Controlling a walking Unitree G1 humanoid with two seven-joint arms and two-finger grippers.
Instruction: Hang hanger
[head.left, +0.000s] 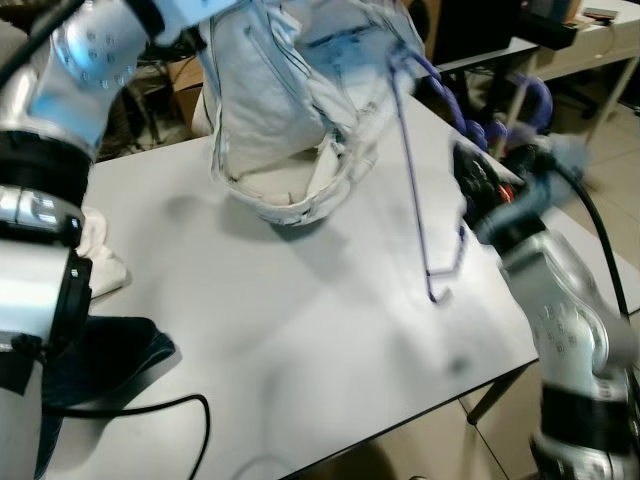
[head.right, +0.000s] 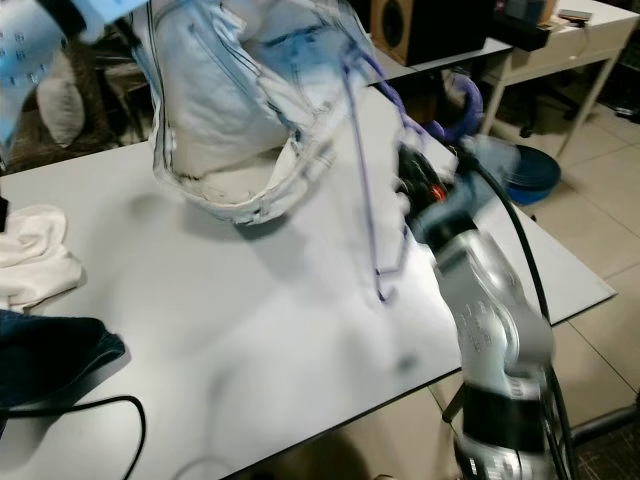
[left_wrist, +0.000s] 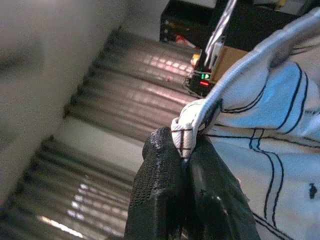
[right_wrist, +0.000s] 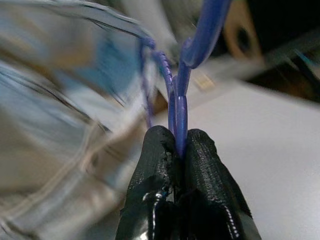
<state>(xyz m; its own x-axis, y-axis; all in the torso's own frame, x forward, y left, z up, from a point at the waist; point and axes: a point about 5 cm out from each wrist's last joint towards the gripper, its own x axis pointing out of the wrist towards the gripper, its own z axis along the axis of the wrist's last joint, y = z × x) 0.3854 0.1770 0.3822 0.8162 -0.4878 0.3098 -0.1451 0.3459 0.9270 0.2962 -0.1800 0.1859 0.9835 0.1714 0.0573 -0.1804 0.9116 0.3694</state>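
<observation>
Midway: left gripper (left_wrist: 182, 165) clamps the striped shirt's (head.left: 290, 110) collar, right gripper (right_wrist: 181, 145) at three o'clock pinches the purple wire hanger (head.left: 425, 200), probably threading next.

A lived-in work room, part home, part office.

You're looking over a plain white surface (head.left: 300, 330) with laundry on it: a white cloth (head.right: 35, 255) and a dark denim piece (head.right: 50, 360) at your left edge. Behind it there's a wooden speaker (head.right: 392, 28), a second white desk (head.right: 560, 45) with dark gear on top, and a blue bowl-like thing (head.right: 530, 170) down on the pale tiled floor (head.right: 600, 200). A black cable (head.left: 150, 405) trails across the near edge.
</observation>
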